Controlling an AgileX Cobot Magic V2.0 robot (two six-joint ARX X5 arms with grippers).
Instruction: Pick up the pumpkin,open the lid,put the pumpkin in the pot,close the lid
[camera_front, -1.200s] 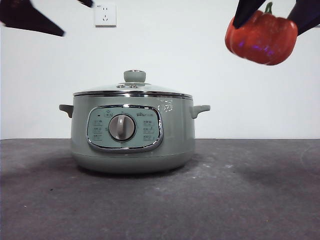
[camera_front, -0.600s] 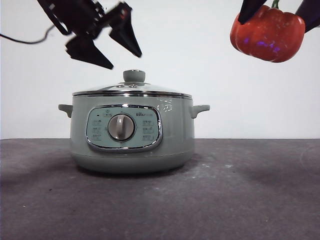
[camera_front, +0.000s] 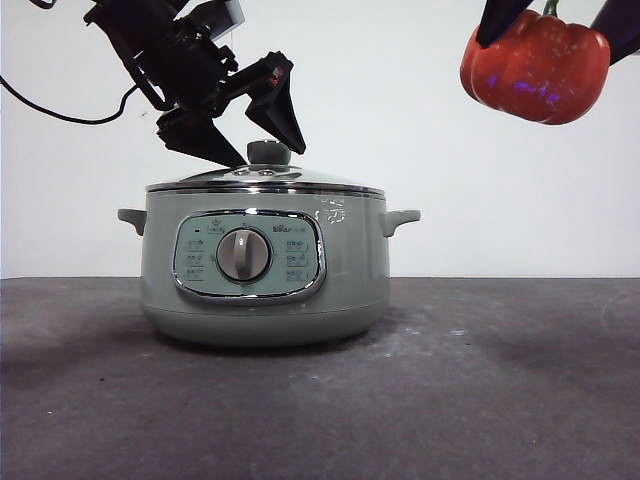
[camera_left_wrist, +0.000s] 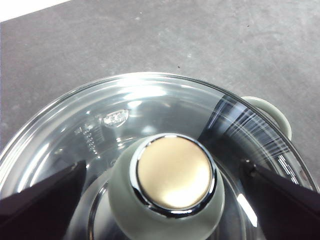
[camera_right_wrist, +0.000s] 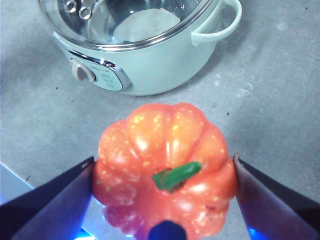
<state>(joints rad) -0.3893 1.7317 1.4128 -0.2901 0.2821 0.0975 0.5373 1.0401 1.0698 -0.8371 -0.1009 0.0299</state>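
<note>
Left gripper (camera_front: 250, 135), jaws spread wide, straddles the knob (camera_front: 269, 152) of the lid (camera_front: 265, 178) without touching it; one jaw tip stands on each side of the knob, close above the glass dome. Its wrist view shows the same: two dark jaws apart on either side of the knob (camera_left_wrist: 172, 187), whose flat top is brass-coloured inside a chrome ring.

Pot (camera_front: 265, 265): pale green, standing on the dark grey table (camera_front: 500, 400), control panel and silver dial (camera_front: 244, 254) facing the front camera, a small handle on each side. The lid is seated on its rim, closed. Through the glass, the right wrist view shows a pale inner floor (camera_right_wrist: 145, 25) with no contents that can be made out.

Right gripper (camera_right_wrist: 162, 200) is raised well above the table and off to one side of the pot, apart from it. Its jaws are closed against the flanks of the pumpkin (camera_right_wrist: 165, 170), which hangs clear of every surface.

Pumpkin (camera_front: 535, 68): orange-red, ribbed, glossy, green stem (camera_right_wrist: 177, 176) lying tilted toward the wrist camera.

Wall (camera_front: 420, 140): plain white, behind the table.
</note>
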